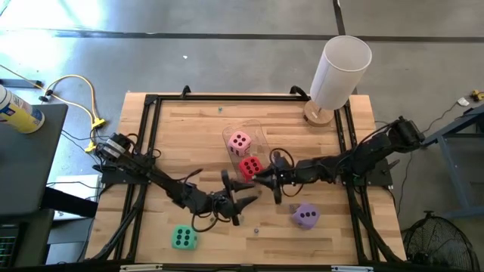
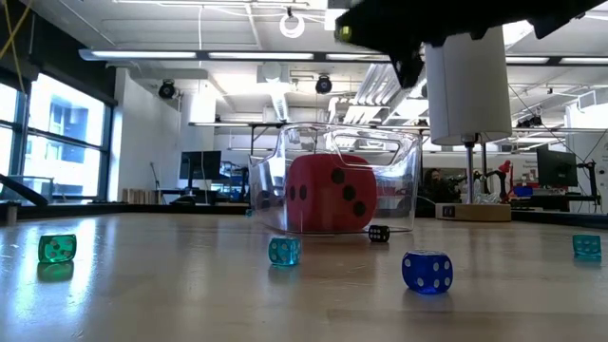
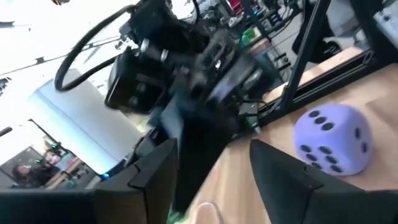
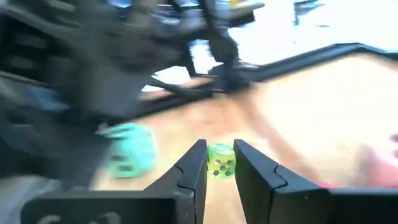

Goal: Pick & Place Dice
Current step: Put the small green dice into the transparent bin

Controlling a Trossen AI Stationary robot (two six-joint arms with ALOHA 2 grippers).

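The red die (image 1: 249, 167) sits inside the clear bin (image 1: 246, 130), which holds the pink die (image 1: 240, 141). The red die (image 2: 328, 195) also shows inside the bin in the low view. The green die (image 1: 184, 239) and the purple die (image 1: 306, 216) rest on the table near its near edge. My right gripper (image 1: 257, 180) reaches in from the right, just beside the red die, and is shut on a small yellow-green die (image 4: 220, 160). My left gripper (image 1: 246, 198) hovers open between the green and purple dice. The purple die (image 3: 333, 138) lies beyond its fingers. My right gripper (image 4: 219, 144) pinches the small yellow-green die's two opposite sides (image 4: 211, 163) between its two fingertips. The die fills the narrow gap and is lifted clear of the table, which shows below it.
A white cylinder on a round wooden base (image 1: 338, 72) stands at the table's far right corner. Several small dice lie near the near edge: green (image 2: 57, 249), teal (image 2: 283, 251), blue (image 2: 427, 271). A black frame (image 1: 151, 102) runs around the tabletop.
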